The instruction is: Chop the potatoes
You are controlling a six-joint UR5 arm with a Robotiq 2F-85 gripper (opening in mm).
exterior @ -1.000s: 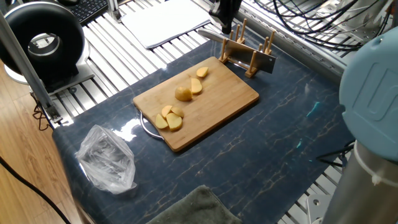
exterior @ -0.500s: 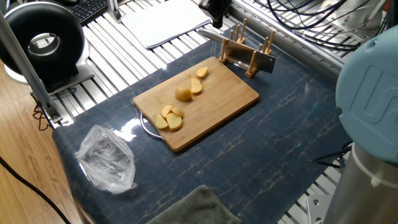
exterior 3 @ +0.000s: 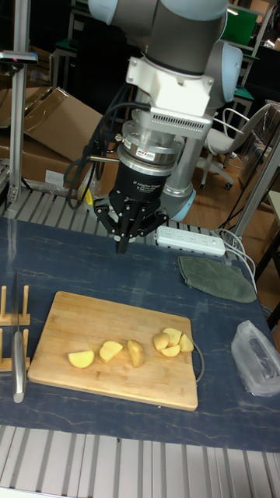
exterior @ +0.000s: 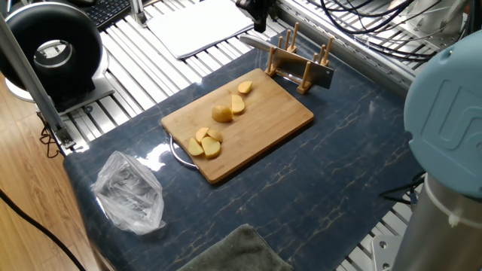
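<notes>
We see the potatoes lying on the board in two loose groups, one of three pieces toward the knife-rack end and one of about three pieces bunched near the end with the wire handle; in the tall fixed view the same potatoes run in a row across the middle of the board. That view gives us what the fixed view lacks, the whole gripper hanging above the mat, off the far edge of the board, with its fingers drawn together to a narrow point and nothing between them; in the fixed view the gripper is cut off by the top edge, so only a dark lower end shows above the rack. The fixed view shows the knife resting across the wooden rack just beyond the board's far corner, while the tall view crops the rack at its left edge and shows the knife only as a thin blade and grey handle. We find the bag and cloth in both views, the cloth cut by the bottom edge in the fixed view. The exact count of pieces in the bunched group is hard for us to make out
</notes>
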